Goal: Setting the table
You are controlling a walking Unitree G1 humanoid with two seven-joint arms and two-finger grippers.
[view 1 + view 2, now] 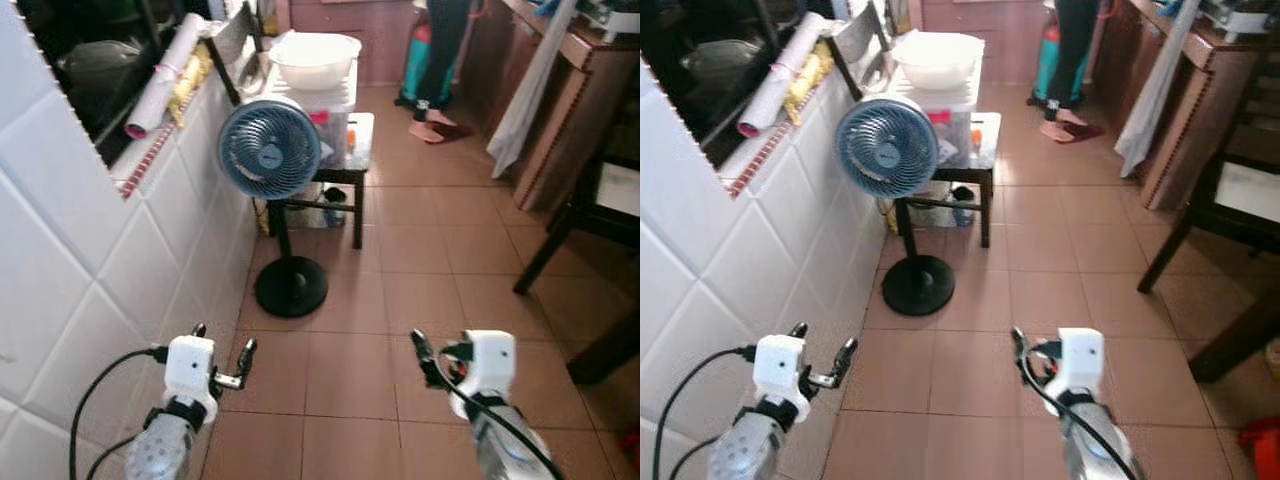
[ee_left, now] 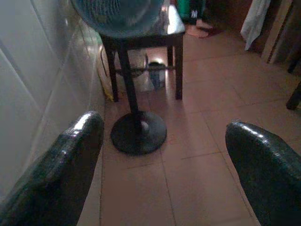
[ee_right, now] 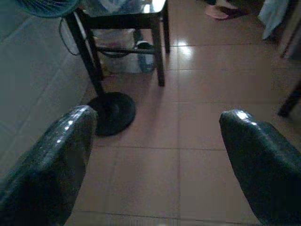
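Both arms are held low over the tiled floor. My left gripper point(image 1: 224, 338) is open and holds nothing, close to the white tiled wall point(image 1: 90, 260). Level with it on the other side, my right gripper point(image 3: 155, 141) is also open and holds nothing. In both wrist views the two black fingers point(image 2: 61, 174) stand wide apart and point toward the fan's base. A white bowl point(image 1: 315, 55) rests on a clear plastic box on a dark chair at the far end. A dark dining table's leg point(image 1: 545, 250) stands at the right.
A blue standing fan point(image 1: 270, 148) with a round black base point(image 1: 291, 287) stands ahead by the wall. A person point(image 1: 440, 60) stands at the back. A wooden counter with a hanging white cloth point(image 1: 525, 90) lines the right. Rolled paper point(image 1: 165, 75) lies on the wall ledge.
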